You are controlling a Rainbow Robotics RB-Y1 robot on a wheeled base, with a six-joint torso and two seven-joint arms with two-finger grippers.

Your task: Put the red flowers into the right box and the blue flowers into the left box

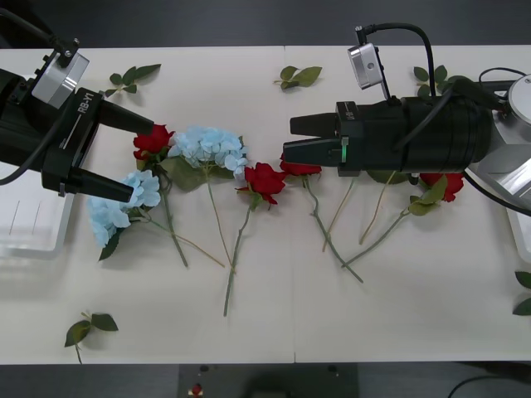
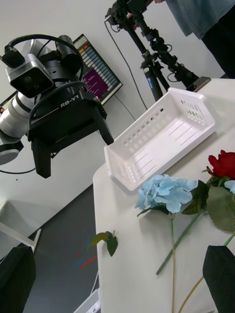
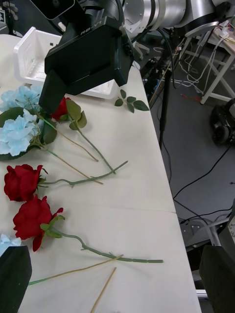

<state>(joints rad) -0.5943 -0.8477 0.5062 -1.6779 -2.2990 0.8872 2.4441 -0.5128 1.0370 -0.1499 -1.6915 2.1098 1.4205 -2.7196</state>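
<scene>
A: Starting on the left, what is there?

B: The left box (image 1: 33, 228) sits at the table's left edge. Above it the left gripper (image 1: 143, 160) hangs over the flowers with its black fingers spread wide, holding nothing. A red rose (image 1: 153, 139) lies just below its upper finger and a blue flower cluster (image 1: 124, 199) by its lower one.

A: And in the middle?

B: A second blue cluster (image 1: 209, 147) lies beside that rose, then another red rose (image 1: 265, 180), their stems (image 1: 235, 257) trailing toward the near edge.

A: The right side?

B: The right gripper (image 1: 287, 138) points left, its fingers open and empty, the lower one right over a rose (image 1: 300, 169). Another rose (image 1: 450, 186) shows under the arm. Part of the right box (image 1: 521, 232) sits at the right edge. Loose leaf sprigs (image 1: 299, 76) dot the table (image 1: 249, 332).
</scene>
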